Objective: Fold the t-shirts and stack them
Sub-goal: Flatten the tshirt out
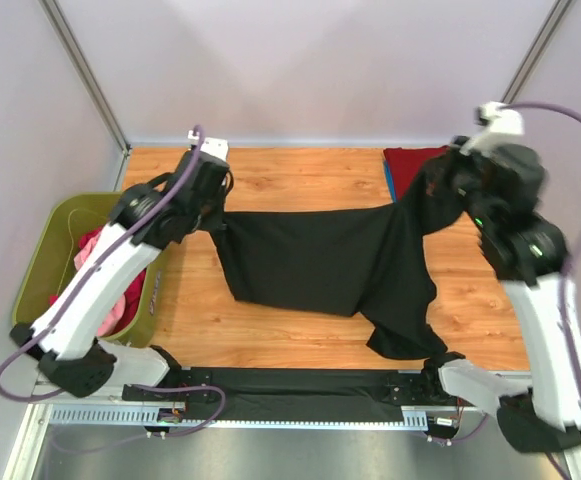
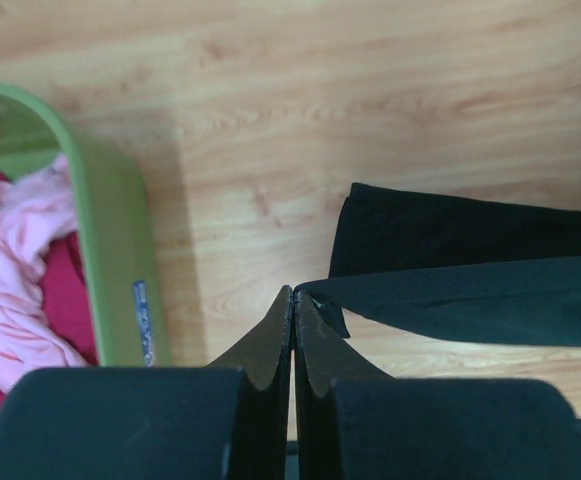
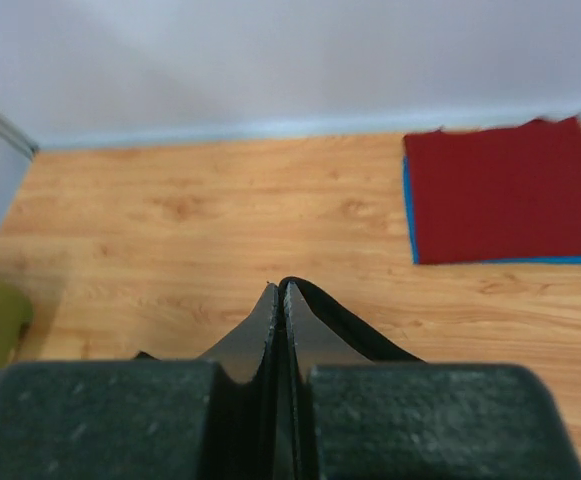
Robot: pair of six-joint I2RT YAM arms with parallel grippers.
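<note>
Spreading step: left gripper (image 2: pixel 293 293) and right gripper (image 3: pixel 279 286) clench the black t-shirt (image 1: pixel 320 255) taut between the table's (image 1: pixel 300 170) side edges. Next it probably needs laying flat.

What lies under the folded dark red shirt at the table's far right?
A blue cloth shows as a thin strip along the left and near edges of the dark red shirt. The red covers the rest, so whether more lies beneath cannot be seen.
</note>
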